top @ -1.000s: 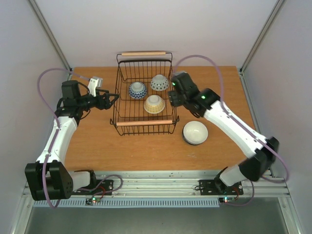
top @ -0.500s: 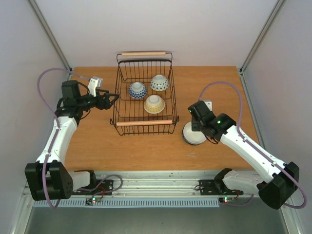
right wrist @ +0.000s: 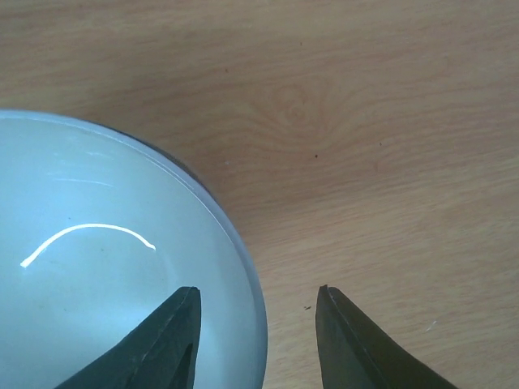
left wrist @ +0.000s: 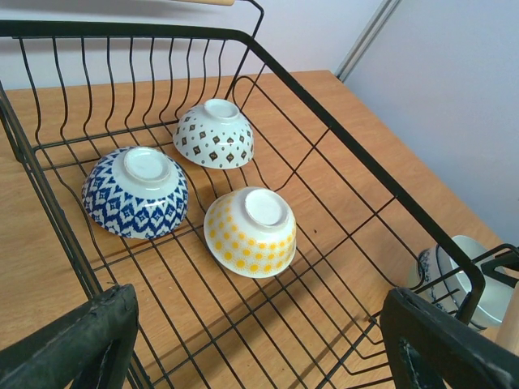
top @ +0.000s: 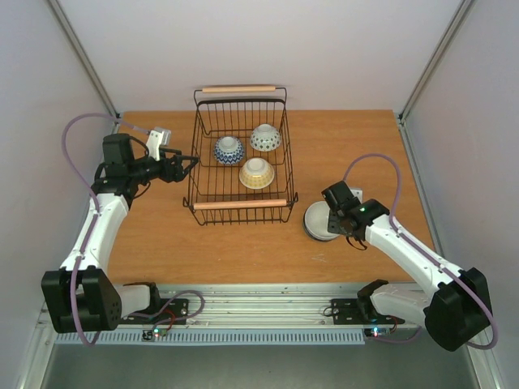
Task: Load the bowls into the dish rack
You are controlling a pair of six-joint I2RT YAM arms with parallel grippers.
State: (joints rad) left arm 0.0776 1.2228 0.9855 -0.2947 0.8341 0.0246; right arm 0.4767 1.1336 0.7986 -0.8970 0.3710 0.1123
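The black wire dish rack point(top: 240, 204) holds three bowls upside down: blue-patterned point(top: 229, 149), white with dark diamonds point(top: 265, 137), yellow-dotted point(top: 256, 173). A pale bowl point(top: 316, 224) sits upright on the table by the rack's front right corner. My right gripper point(top: 331, 215) straddles its right rim. In the right wrist view one finger point(right wrist: 174, 332) is inside the bowl point(right wrist: 97, 267) and the other point(right wrist: 349, 340) is outside, apart from the rim. My left gripper point(top: 183, 167) stands open at the rack's left wall, holding nothing.
Through the left wrist view I see the rack's rim point(left wrist: 324, 113), the blue bowl point(left wrist: 135, 192), the diamond bowl point(left wrist: 214, 134), the yellow bowl point(left wrist: 250, 231) and the pale bowl point(left wrist: 478, 275) beyond the far wall. Wooden handles top both rack ends.
My right arm has swung from the rack's right side down to the pale bowl on the table, and its jaws have narrowed around the rim. The left arm has stayed still.
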